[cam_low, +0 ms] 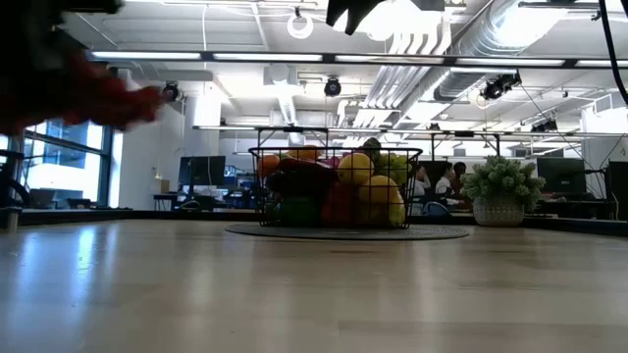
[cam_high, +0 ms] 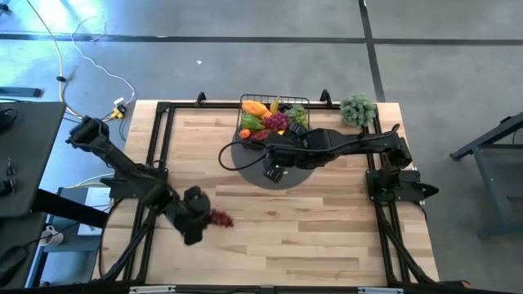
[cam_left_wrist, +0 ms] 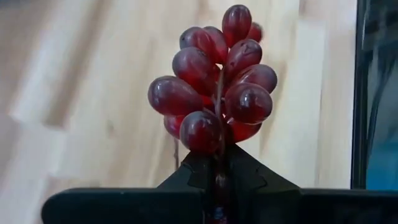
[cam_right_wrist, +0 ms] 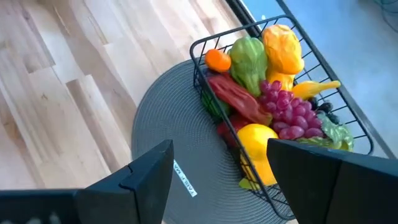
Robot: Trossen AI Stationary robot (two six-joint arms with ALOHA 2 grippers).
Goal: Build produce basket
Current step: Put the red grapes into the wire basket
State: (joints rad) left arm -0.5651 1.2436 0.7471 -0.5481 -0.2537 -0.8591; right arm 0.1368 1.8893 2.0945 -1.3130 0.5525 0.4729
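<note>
A bunch of red grapes (cam_left_wrist: pixel 214 87) sticks out from my shut left gripper (cam_left_wrist: pixel 217 177). In the high view this gripper (cam_high: pixel 198 214) is over the near left of the table, with the grapes (cam_high: pixel 221 219) just to its right. The black wire basket (cam_high: pixel 274 118) stands on the far part of a grey round disc (cam_high: pixel 286 175). It holds produce: a yellow lemon (cam_right_wrist: pixel 255 140), purple grapes (cam_right_wrist: pixel 289 106), a green fruit (cam_right_wrist: pixel 249 56) and orange pieces. My right gripper (cam_right_wrist: pixel 217 180) hangs open above the disc, in front of the basket, with nothing between its fingers. My left gripper pinches the stem end of the red grape bunch (cam_left_wrist: pixel 216 149) between its two fingertips. The grapes stand out beyond the fingers along their line. In the low view the bunch (cam_low: pixel 123 98) is well above the table, lifted clear.
A bushy grey-green plant (cam_high: pixel 358 109) stands at the far right corner, beside the basket. Black frame rails (cam_high: pixel 155 155) run along the table's left and right sides. Bare wood (cam_high: pixel 294 237) lies between the left gripper and the disc.
</note>
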